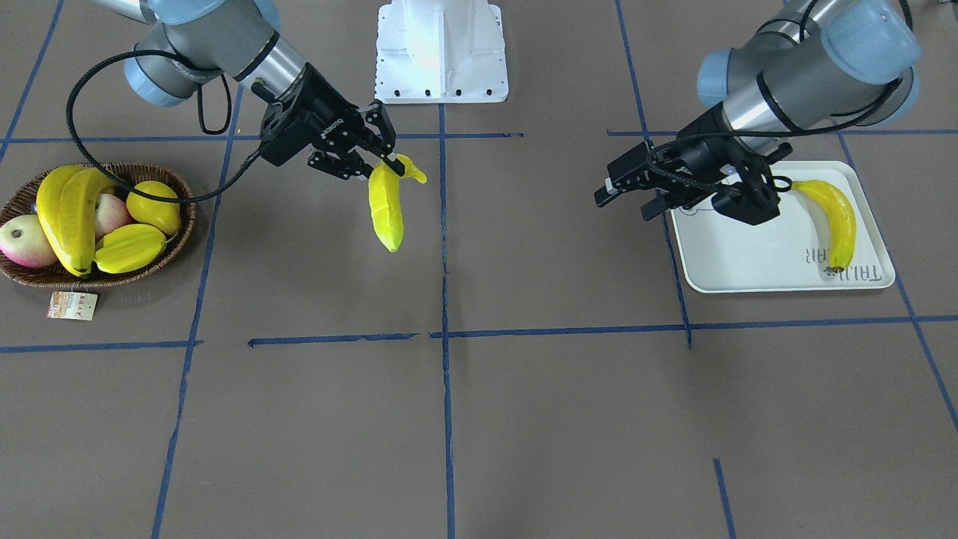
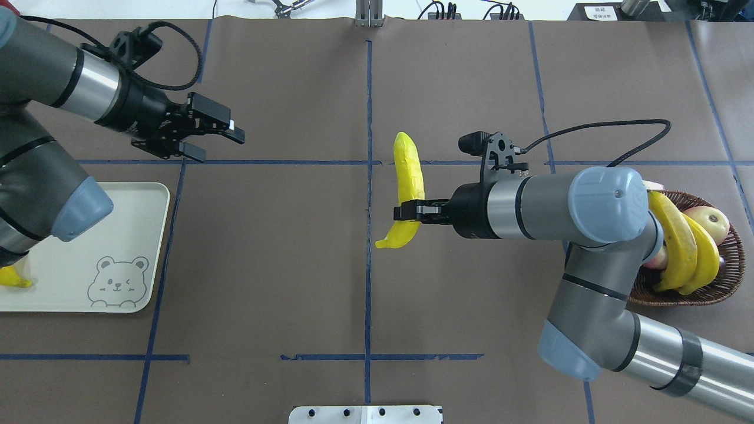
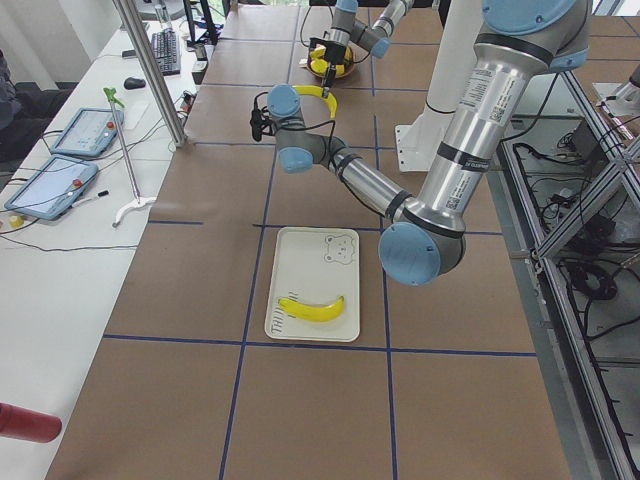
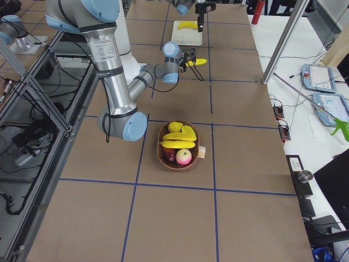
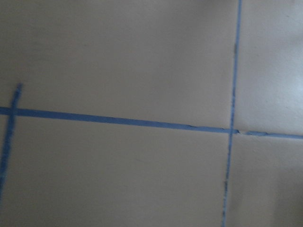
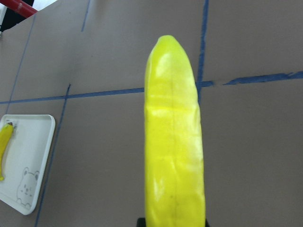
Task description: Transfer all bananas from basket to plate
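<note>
The right gripper is pinching a long yellow banana near its stem, above the middle of the brown table. The banana is pointing away from the robot, across the fingers. The flat off-white bear plate is sitting far to the left, nearer the left gripper, whose fingers are standing wide and empty.

Plate holds one banana, basket two bananas; held banana hangs between them.

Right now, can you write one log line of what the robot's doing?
right gripper: shut on banana, mid-table | left gripper: open, empty | plate: one banana | basket: two bananas
</note>
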